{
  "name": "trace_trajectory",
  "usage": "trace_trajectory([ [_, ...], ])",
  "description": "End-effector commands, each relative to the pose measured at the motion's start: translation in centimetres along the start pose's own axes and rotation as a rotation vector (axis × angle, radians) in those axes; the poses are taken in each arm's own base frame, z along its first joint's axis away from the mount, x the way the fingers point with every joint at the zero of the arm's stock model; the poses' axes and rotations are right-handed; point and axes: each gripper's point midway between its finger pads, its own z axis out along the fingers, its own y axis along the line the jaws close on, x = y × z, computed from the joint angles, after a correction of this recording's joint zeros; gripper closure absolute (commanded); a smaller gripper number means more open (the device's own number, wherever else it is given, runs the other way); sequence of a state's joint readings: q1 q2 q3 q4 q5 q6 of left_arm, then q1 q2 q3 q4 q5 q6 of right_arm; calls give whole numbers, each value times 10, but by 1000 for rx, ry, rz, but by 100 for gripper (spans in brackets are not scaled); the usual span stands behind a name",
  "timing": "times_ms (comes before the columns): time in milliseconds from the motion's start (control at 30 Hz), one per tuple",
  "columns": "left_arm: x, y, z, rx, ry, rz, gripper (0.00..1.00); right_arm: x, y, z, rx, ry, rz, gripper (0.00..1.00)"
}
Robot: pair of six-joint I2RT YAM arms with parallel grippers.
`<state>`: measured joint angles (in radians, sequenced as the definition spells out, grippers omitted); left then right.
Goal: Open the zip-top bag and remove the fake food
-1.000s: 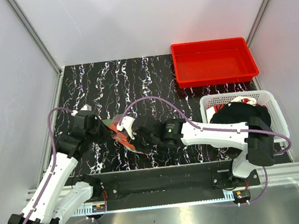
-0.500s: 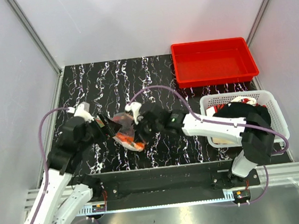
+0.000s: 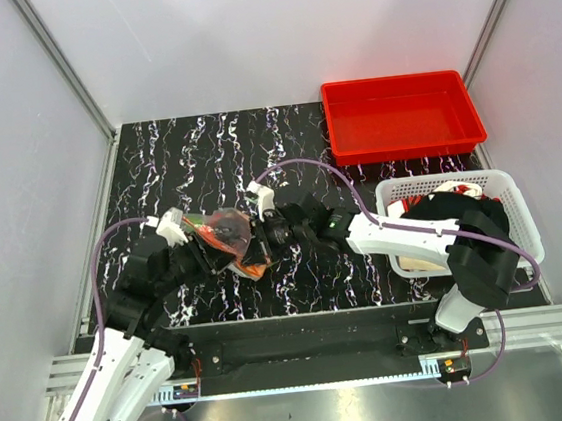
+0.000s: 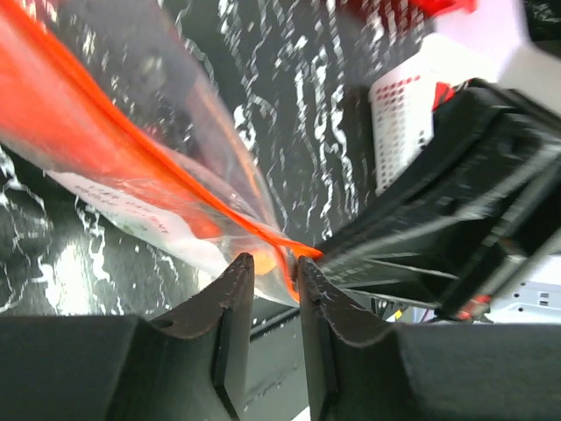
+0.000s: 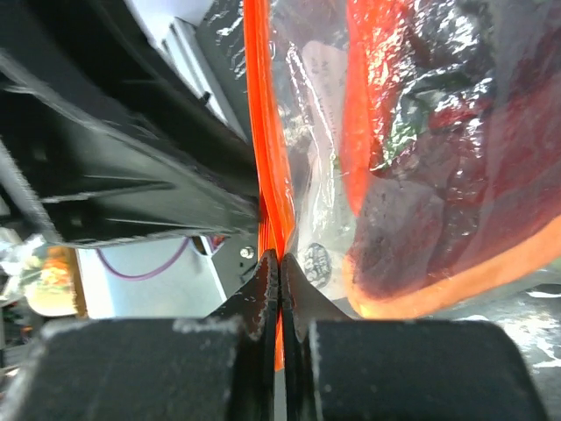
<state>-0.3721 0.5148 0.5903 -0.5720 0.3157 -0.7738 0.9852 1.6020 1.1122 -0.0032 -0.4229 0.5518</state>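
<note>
One zip-top bag (image 3: 229, 232) (left claw (image 4: 274, 265) part open at its edge, right claw (image 5: 279, 260) pinching).

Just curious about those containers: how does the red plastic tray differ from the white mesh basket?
The red plastic tray is solid-walled and sits at the far edge; the white mesh basket is perforated and sits nearer. The tray is in full view; the right arm overhangs the basket. Both are rectangular, open-topped.

Red bin (image 3: 404, 122) far right, white mesh basket (image 3: 392, 205) nearer, black marbled tabletop (image 3: 205, 158)
</note>
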Motion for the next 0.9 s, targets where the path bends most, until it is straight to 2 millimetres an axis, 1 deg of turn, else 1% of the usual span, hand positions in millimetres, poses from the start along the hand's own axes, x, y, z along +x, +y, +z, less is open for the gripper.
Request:
trace_trajectory([
  [0, -2, -15, -1, 69, 6, -2, 66, -31, 40, -16, -141, -113, -4, 100],
  [167, -1, -12, 3, 52, 14, -25, 65, -30, 43, -15, -161, -107, 4, 100],
  [300, 2, -5, 10, 23, 39, -49, 66, -33, 47, -16, -174, -116, 4, 100],
  [400, 2, -1, 15, -2, 48, -56, 68, -33, 46, -16, -172, -116, 3, 100],
  [433, 0, -1, 16, -9, 42, -57, 68, -32, 47, -16, -176, -114, 0, 100],
  [500, -7, 1, 18, -30, 18, -51, 62, -32, 47, -16, -181, -113, 0, 100],
  [567, -16, -2, 23, -35, 8, -38, 61, -30, 45, -17, -174, -112, 1, 100],
  [600, -18, -2, 24, -41, 10, -27, 64, -30, 43, -17, -163, -115, -9, 100],
  [633, -24, -5, 26, -50, 7, -12, 68, -30, 39, -20, -131, -124, -9, 100],
  [667, -29, 2, 27, -88, -7, 28, 79, -31, 36, -21, -110, -128, -15, 100],
  [700, -34, 3, 26, -111, -15, 51, 86, -31, 27, -24, -57, -135, -28, 100],
  [733, -35, 10, 26, -152, 0, 72, 93, -38, 21, -31, -26, -155, -25, 100],
  [767, -46, 6, 22, -170, -23, 122, 100, -41, 13, -36, 5, -167, -16, 100],
  [800, -50, 7, 20, -187, -25, 138, 100, -42, 3, -40, 47, -178, 0, 100],
  [833, -50, 10, 17, -215, -16, 152, 100, -49, -8, -52, 85, -200, 20, 100],
  [867, -59, 2, 12, -206, -35, 186, 100, -48, -18, -57, 115, -209, 32, 100],
])
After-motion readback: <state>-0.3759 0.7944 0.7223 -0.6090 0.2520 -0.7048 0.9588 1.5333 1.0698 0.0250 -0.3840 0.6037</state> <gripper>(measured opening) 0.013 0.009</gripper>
